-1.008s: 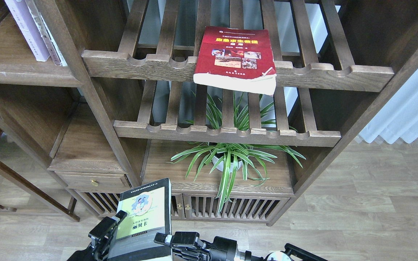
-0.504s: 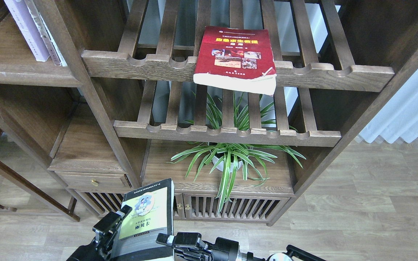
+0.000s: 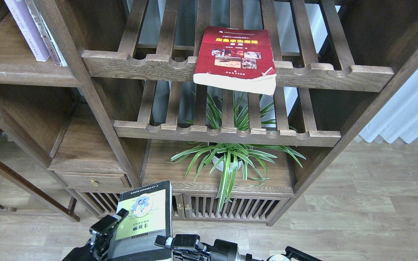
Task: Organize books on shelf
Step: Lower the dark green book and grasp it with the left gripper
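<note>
A black-bordered book with a yellow-green panel [image 3: 144, 214] is at the bottom of the head view, cover facing me. My left gripper [image 3: 104, 228] grips its left edge. My right gripper [image 3: 174, 242] touches its lower right corner; its fingers cannot be told apart. The thick red book [image 3: 235, 58] lies flat on the upper slatted rack [image 3: 151, 67] and overhangs the front rail. A white book with lavender [image 3: 25, 30] stands with others on the solid dark-brown shelf [image 3: 20, 74] at the top left.
A second slatted rack [image 3: 227, 136] sits below the first. A potted spider plant [image 3: 227, 159] stands on the low cabinet top. A small drawer unit [image 3: 93, 179] is left of it. Wooden floor lies to the right, with a white curtain [image 3: 408, 116].
The black-bordered book and both grippers drifted a little right and up, then came back left and slightly down. The red book has not moved.
</note>
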Controlling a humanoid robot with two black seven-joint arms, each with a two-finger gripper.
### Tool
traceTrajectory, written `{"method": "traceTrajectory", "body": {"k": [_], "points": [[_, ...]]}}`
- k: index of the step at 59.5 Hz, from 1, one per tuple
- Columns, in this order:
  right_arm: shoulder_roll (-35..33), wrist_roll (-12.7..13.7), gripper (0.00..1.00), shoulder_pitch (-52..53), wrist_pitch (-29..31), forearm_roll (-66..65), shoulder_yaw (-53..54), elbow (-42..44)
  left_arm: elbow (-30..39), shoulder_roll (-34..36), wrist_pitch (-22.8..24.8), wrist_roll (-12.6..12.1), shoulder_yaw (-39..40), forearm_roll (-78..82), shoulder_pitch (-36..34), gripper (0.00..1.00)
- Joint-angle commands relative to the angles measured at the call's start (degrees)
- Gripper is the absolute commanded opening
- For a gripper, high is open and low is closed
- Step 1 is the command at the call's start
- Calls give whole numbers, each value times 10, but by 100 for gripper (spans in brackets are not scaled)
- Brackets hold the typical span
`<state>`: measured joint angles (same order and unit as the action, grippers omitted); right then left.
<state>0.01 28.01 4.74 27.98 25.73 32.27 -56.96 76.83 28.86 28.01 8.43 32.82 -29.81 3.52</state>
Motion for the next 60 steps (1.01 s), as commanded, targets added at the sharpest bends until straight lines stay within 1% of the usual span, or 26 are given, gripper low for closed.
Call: {"method": "traceTrajectory", "body": {"k": [1,12,15,20,25,26,30,32,33,38,47,54,58,60], "points": [[0,0,3,1,0,-1,-1,-3,1,12,0,0,0,-1,1,43],[0,0,3,0,0,-12,-2,-6,3,16,0,0,-1,-1,0,43],[0,0,3,-2,0,-13,-2,-7,3,15,0,0,-1,-1,0,44],[0,0,3,-3,0,-17,-2,-8,3,12,0,0,-2,-1,0,54],[0,0,3,-4,0,-17,-2,-8,3,10,0,0,-4,-1,1,61],[0,0,3,-4,0,-17,-2,-8,3,9,0,0,-5,-1,1,64],[0,0,3,-6,0,-17,-2,-8,6,10,0,0,-7,-1,1,68],[0,0,3,-8,0,-17,-2,-8,17,10,0,0,-7,-1,1,72],[0,0,3,-9,0,-18,-2,-8,20,10,0,0,-7,-1,1,73],[0,0,3,-11,0,-23,-2,-8,31,11,0,0,-7,-1,1,72],[0,0,3,-12,0,-24,-2,-10,36,10,0,0,-7,-1,0,66],[0,0,3,-12,0,-24,-1,-11,36,13,0,0,-7,-1,0,66],[0,0,3,-13,0,-24,-1,-11,36,14,0,0,-7,-1,1,62],[0,0,3,-13,0,-24,-1,-11,36,14,0,0,-7,-1,1,58]]}}
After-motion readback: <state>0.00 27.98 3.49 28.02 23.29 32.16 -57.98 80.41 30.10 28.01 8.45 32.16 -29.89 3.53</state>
